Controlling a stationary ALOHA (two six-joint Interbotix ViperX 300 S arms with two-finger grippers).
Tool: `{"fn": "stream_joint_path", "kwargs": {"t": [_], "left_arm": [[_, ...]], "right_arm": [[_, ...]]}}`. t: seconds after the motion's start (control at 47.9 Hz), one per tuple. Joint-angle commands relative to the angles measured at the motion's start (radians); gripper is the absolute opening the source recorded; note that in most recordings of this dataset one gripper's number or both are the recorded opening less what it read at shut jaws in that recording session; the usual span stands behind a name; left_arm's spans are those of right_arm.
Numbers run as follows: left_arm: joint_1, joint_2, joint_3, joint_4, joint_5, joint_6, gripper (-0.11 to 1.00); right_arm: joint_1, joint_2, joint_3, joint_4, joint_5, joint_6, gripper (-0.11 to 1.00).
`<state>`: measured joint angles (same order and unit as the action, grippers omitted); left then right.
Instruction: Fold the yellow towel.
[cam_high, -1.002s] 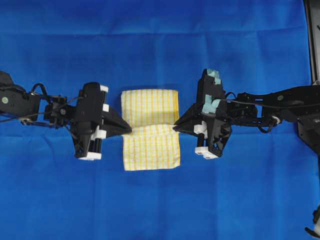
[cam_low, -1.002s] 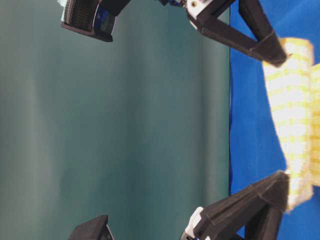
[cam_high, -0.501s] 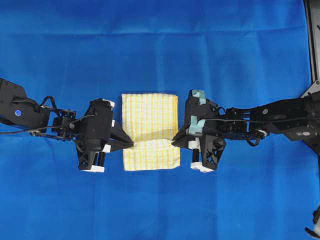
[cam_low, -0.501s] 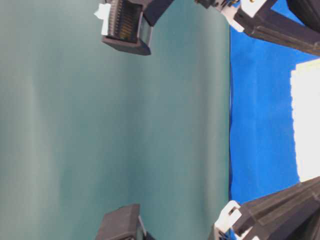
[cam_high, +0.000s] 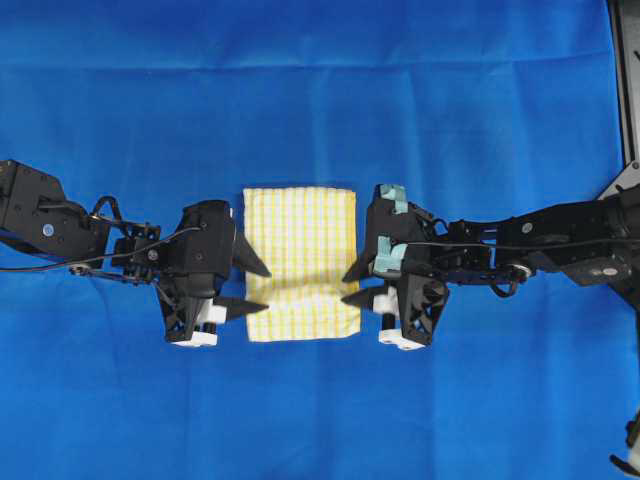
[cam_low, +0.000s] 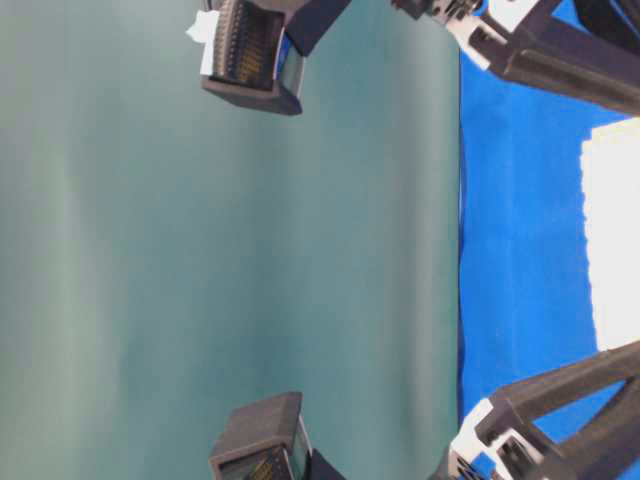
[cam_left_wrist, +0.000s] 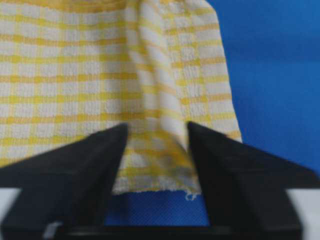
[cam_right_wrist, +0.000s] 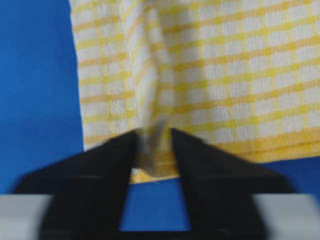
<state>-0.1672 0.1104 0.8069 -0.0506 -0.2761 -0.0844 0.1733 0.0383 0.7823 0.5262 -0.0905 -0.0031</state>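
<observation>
Both grippers, left (cam_high: 258, 288) & right (cam_high: 349, 284), just spread apart, releasing 1 yellow towel (cam_high: 301, 262) on blue cloth (cam_high: 320, 90).

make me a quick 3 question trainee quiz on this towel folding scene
1. True or false: the yellow towel lies on a blue cloth.
2. The left tool sits at which side of the towel in the overhead view? A) left edge B) top edge C) on its middle
3. How do the jaws of the right tool stand?

Key:
1. True.
2. A.
3. Apart; the right wrist view shows a raised fold of towel between them.
</observation>
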Motion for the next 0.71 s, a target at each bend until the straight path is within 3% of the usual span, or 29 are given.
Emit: {"fn": "stream_joint_path", "kwargs": {"t": [0.0, 0.063, 0.146, 0.397, 0.689], "left_arm": [[-0.002, -0.048, -0.008, -0.002, 0.021, 0.005, 0.58], [-0.002, -0.075, -0.008, 0.0, 0.052, 0.008, 0.66], [-0.002, -0.121, -0.008, 0.0, 0.101, 0.011, 0.61], [0.0, -0.307, 0.035, 0.005, 0.224, 0.012, 0.57], [-0.002, -0.571, 0.204, 0.005, 0.175, 0.008, 0.57]], "right_arm": [[0.003, -0.02, -0.026, 0.002, 0.005, 0.003, 0.52], [0.003, -0.04, -0.029, 0.002, 0.02, -0.003, 0.7], [0.003, -0.08, -0.023, -0.005, 0.043, -0.008, 0.83], [0.002, -0.275, 0.055, -0.058, 0.067, -0.009, 0.76], [-0.012, -0.538, 0.199, -0.121, 0.067, -0.009, 0.76]]}}
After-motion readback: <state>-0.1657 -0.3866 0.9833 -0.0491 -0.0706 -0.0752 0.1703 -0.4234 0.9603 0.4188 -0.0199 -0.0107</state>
